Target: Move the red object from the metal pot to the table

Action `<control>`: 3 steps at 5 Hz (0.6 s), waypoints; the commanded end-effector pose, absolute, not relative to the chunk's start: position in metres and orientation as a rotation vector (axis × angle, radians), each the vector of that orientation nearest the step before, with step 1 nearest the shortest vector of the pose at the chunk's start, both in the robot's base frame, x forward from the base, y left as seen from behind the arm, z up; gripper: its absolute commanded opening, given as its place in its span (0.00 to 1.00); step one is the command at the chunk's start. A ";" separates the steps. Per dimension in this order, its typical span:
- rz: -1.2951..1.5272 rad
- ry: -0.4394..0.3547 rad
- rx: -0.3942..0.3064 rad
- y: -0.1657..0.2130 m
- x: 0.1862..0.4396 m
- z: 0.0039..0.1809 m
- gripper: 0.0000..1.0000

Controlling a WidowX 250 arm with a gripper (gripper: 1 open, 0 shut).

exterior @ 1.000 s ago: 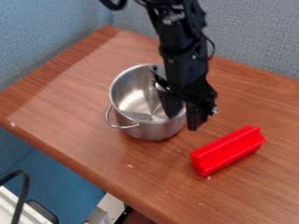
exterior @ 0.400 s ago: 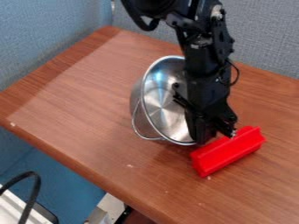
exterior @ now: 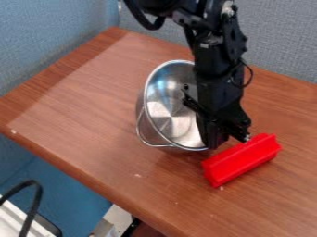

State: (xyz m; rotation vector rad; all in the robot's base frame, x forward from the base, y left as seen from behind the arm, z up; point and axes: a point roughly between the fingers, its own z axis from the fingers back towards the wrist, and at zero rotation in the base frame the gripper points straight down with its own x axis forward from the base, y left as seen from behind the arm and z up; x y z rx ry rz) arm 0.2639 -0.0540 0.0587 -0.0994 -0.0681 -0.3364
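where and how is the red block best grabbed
Probably best held across the middle of the red block, the claw coming from above with its fingers on the two long sides; it lies flat and its narrow width suits a pinch. The tilted pot crowds its near-left end.

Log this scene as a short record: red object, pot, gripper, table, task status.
red object: bright red block, lying on the table beside the pot
pot: shiny metal pot, tilted, its mouth turned toward the gripper side; wire handle on its near left side
gripper: black gripper, at the pot's rim, fingertips hard to make out
table: reddish-brown wood grain
task status: block out of the pot and on the table
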 end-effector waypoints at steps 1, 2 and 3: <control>-0.366 -0.119 -0.094 -0.061 0.261 0.072 0.00; -0.363 -0.128 -0.082 -0.060 0.267 0.071 0.00; -0.360 -0.135 -0.070 -0.060 0.272 0.070 0.00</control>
